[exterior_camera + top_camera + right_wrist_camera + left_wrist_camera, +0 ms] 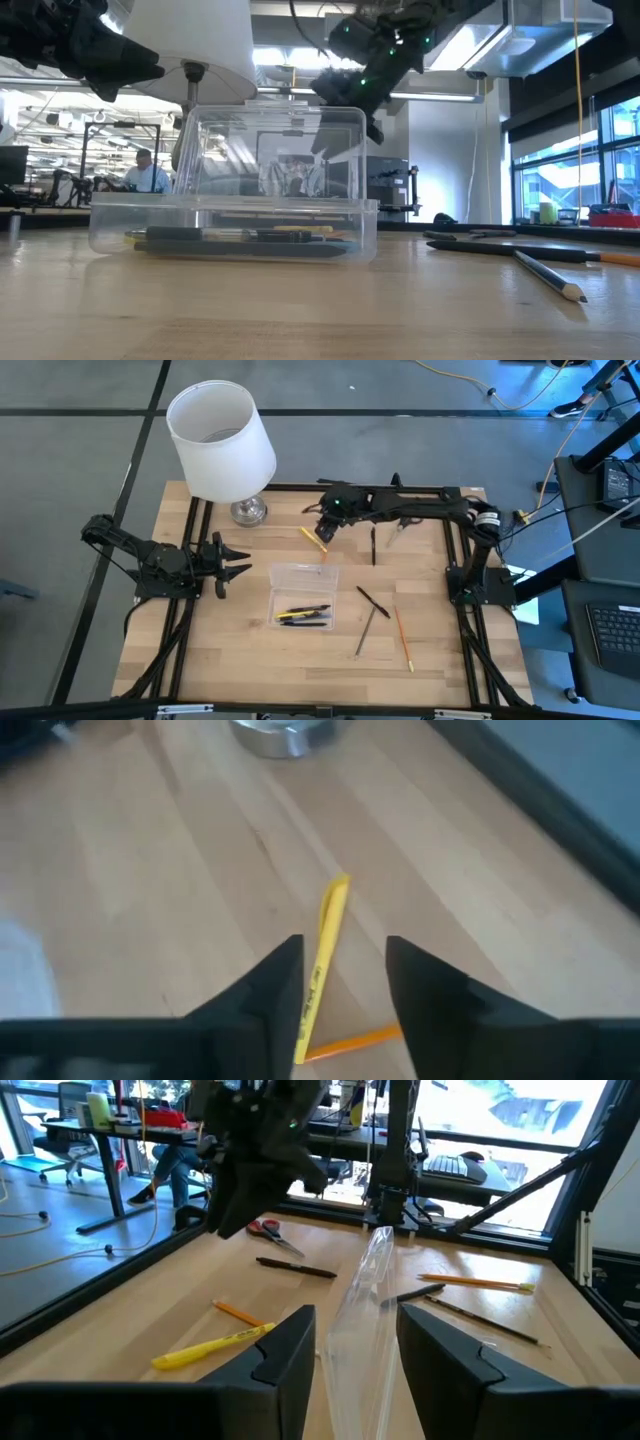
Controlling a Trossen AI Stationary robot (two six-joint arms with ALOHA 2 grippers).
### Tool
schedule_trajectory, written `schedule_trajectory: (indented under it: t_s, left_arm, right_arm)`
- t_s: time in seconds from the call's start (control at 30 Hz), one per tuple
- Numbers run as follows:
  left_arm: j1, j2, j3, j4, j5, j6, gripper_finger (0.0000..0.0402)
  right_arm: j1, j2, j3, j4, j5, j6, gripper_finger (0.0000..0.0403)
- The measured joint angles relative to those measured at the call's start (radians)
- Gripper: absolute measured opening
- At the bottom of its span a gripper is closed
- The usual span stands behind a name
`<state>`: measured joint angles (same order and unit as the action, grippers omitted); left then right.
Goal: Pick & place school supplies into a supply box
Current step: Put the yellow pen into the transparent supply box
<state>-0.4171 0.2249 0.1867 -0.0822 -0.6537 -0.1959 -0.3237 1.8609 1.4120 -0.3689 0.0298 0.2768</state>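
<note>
The clear supply box [303,595] sits mid-table with its lid raised [270,150]; black and yellow pens [303,614] lie inside. A yellow pen [313,538] and a short orange pencil [350,1042] lie on the wood behind the box. My right gripper [322,530] hovers open above that yellow pen [325,945], one finger on either side [343,945], touching nothing. Red-handled scissors [400,530], black pens [374,546] [372,600], a grey pencil [365,632] and an orange pencil [403,638] are scattered to the right. My left gripper [238,567] waits open left of the box [355,1315].
A white-shaded lamp [222,440] on a metal base [248,511] stands at the far left, close to the yellow pen. A black frame [195,540] borders the table. Bare wood lies in front of the box [250,660]. People sit in the room beyond [145,172].
</note>
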Motion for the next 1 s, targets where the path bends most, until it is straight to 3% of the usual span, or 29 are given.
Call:
schedule_trajectory:
  t_s: [0.23, 0.57, 1.0]
  left_arm:
    - [0.000, 0.000, 0.000, -0.001, 0.000, 0.000, 0.0132]
    - [0.000, 0.000, 0.000, -0.005, 0.000, 0.000, 0.0136]
    - [0.000, 0.000, 0.000, -0.020, 0.000, 0.000, 0.0136]
  right_arm:
    - [0.001, 0.019, 0.000, 0.008, -0.006, -0.023, 0.0195]
    - [0.058, 0.069, 0.000, 0.047, 0.019, -0.077, 0.0197]
    - [0.051, 0.174, -0.001, 0.068, 0.022, -0.127, 0.0197]
